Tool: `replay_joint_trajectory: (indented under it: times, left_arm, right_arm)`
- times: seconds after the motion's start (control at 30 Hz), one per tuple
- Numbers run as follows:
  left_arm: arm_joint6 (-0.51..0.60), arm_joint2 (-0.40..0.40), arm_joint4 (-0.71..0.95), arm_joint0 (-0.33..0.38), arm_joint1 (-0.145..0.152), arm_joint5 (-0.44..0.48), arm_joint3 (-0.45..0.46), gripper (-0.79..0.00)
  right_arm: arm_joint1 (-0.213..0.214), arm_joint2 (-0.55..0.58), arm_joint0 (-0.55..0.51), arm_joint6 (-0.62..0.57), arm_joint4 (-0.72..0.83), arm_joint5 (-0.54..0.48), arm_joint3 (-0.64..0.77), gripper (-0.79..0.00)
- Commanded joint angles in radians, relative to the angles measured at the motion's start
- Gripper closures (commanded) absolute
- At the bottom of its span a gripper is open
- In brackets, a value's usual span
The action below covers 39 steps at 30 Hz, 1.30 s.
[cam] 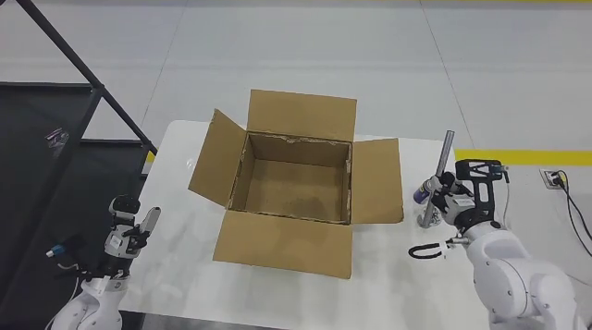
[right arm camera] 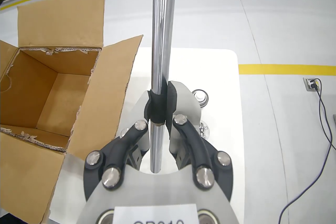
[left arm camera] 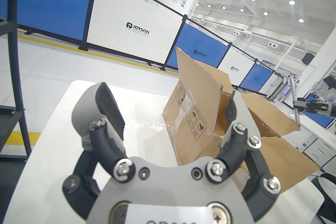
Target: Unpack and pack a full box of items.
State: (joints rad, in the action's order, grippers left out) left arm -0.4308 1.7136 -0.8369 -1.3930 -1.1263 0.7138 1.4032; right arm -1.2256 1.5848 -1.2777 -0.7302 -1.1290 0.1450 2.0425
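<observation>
The cardboard box [cam: 296, 187] stands in the middle of the top view on the white table [cam: 185, 265]. All four of its flaps are folded outward and its brown floor is bare. To its right, near the right edge of the table, the right gripper [cam: 444, 196] has its fingers clamped on a shiny metal rod [cam: 444, 164]. The rod leans up and away from the box. In the right wrist view the black pads [right arm camera: 172, 101] press the rod [right arm camera: 161, 25] from both sides, and a short end sticks out behind them. A can and another small item are on the table just past the gripper. A black curved piece [cam: 425, 251] hangs from the right arm at the lower right of the top view. The left gripper [cam: 129, 224] is at the lower left of the top view, off the table's left edge and well apart from the box. In the left wrist view its fingers [left arm camera: 110, 107] stand spread wide with nothing between them. A wall socket [cam: 552, 179] with a cable sits on the floor at the right edge.
</observation>
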Motion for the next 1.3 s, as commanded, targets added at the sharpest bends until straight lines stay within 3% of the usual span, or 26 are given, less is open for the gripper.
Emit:
replay_joint_trajectory:
  times: [0.0, 0.13, 0.27, 0.37, 0.5, 0.7, 0.87, 1.27]
  left_arm:
    - [0.000, 0.000, 0.000, 0.000, 0.000, 0.000, 0.000, -0.785]
    - [0.000, 0.000, 0.000, 0.000, 0.000, 0.000, 0.000, -0.785]
    - [0.000, 0.000, 0.000, 0.000, 0.000, 0.000, 0.000, -0.785]
    - [0.000, 0.000, 0.000, 0.000, 0.000, 0.000, 0.000, -0.785]
    - [0.000, 0.000, 0.000, 0.000, 0.000, 0.000, 0.000, -0.785]
    - [0.000, 0.000, 0.000, 0.000, 0.000, 0.000, 0.000, -0.785]
    - [0.000, 0.000, 0.000, 0.000, 0.000, 0.000, 0.000, -0.785]
    - [0.000, 0.000, 0.000, 0.000, 0.000, 0.000, 0.000, -0.785]
  right_arm:
    - [0.000, 0.000, 0.000, 0.000, 0.000, 0.000, 0.000, 0.000]
    - [0.000, -0.001, -0.002, 0.008, 0.006, -0.002, 0.000, 0.000]
    - [-0.001, -0.025, 0.006, 0.086, 0.015, -0.071, 0.014, 0.000]
    - [-0.002, -0.107, 0.104, 0.066, -0.029, -0.134, 0.030, 0.000]
    - [-0.014, -0.277, 0.311, -0.005, -0.071, -0.204, -0.040, 0.000]
    - [-0.072, -0.579, 0.654, -0.094, -0.030, -0.263, -0.346, 0.000]
    - [-0.141, -0.774, 0.857, -0.086, 0.057, -0.323, -0.662, 0.000]
    - [-0.301, -1.005, 1.001, 0.028, 0.222, -0.366, -1.218, 0.000]
